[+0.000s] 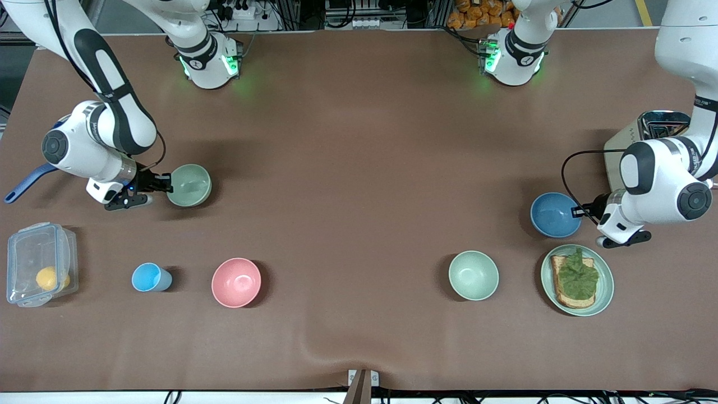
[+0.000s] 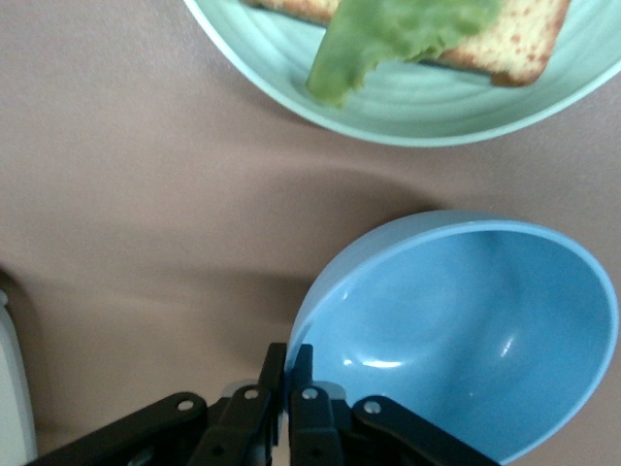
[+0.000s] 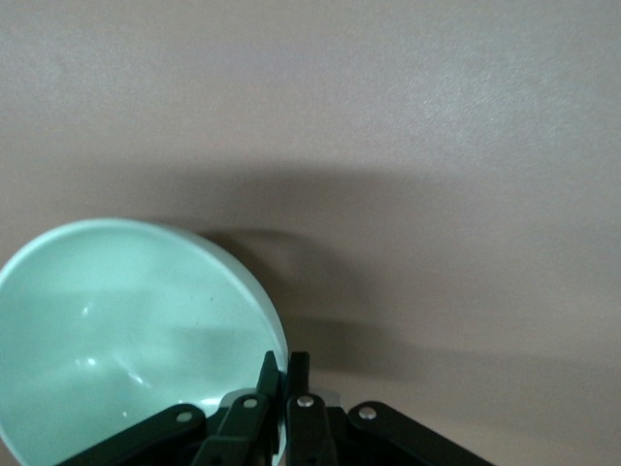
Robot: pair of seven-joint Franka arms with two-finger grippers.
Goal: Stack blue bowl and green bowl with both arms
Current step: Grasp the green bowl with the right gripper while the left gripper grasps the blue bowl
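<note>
Nearest the front camera, a row of things lies across the brown table (image 1: 359, 168): a clear plastic lidded box (image 1: 39, 264) with a yellow fruit inside at the right arm's end, then a small light-blue cup (image 1: 150, 278), a round pink bowl (image 1: 236, 282), a pale mint-green bowl (image 1: 473, 275), and a flat pale-green plate (image 1: 604, 289) bearing toast topped with a lettuce leaf at the left arm's end.

Farther from the camera than the plate, the round matte medium-blue bowl (image 1: 555, 214) sits tipped, its rim pinched between the pressed-together fingers of the left gripper (image 1: 578, 212). The left wrist view shows this grip closely: the black fingers (image 2: 303, 383) clamp the blue bowl (image 2: 466, 330) at its edge, with the plate (image 2: 417, 107) just beside it.

Toward the right arm's end, the round matte sage-green bowl (image 1: 189, 185) is likewise tilted, its rim squeezed by the right gripper (image 1: 165, 183). The right wrist view shows both fingers (image 3: 299, 379) closed on the green bowl (image 3: 126, 330).

Farthest, a shiny metal toaster (image 1: 653, 132) stands by the left arm.
</note>
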